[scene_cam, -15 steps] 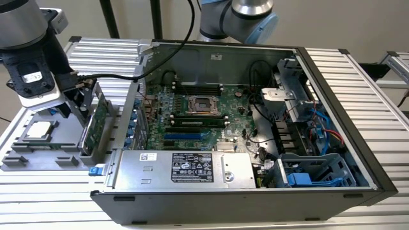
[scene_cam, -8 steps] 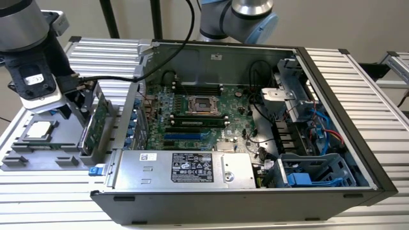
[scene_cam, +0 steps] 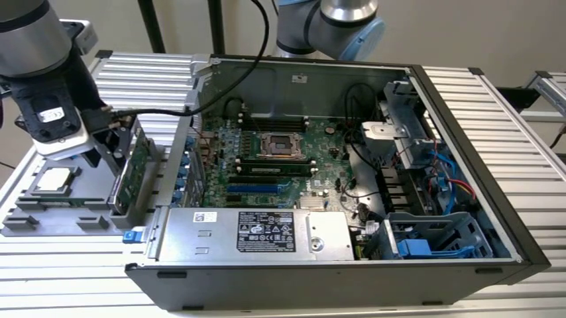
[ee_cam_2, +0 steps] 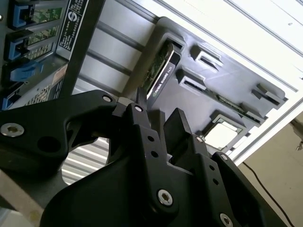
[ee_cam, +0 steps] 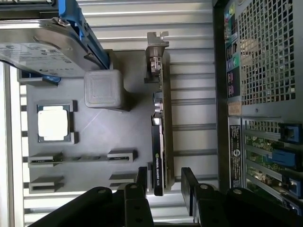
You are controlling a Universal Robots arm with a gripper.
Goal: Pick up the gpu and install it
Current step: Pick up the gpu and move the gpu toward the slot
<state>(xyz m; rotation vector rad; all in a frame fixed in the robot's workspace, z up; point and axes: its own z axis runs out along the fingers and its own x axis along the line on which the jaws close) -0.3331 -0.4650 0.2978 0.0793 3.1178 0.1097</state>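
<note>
The gpu [scene_cam: 134, 173] stands on its edge in a slot of the grey holder tray [scene_cam: 53, 224], at the exterior view's left, beside the open computer case [scene_cam: 309, 278]. In the first wrist view the gpu [ee_cam: 160, 142] shows as a thin dark card with a metal bracket at its far end. My gripper [ee_cam: 164, 183] is open and straddles the card's near end, one finger [ee_cam: 142, 178] on each side with a gap to the card. The second wrist view shows the gpu [ee_cam_2: 161, 75] just beyond my gripper [ee_cam_2: 158, 118]. In the exterior view, the gripper [scene_cam: 113, 159] hangs right at the card.
A silver hard drive with blue tabs [ee_cam: 42, 47] and a small square processor chip [ee_cam: 53, 122] also sit in the tray. The case's side wall [scene_cam: 181, 159] rises close beside the card. Inside lies the motherboard [scene_cam: 265, 159] with a blue slot [scene_cam: 256, 189] and a power supply [scene_cam: 256, 235].
</note>
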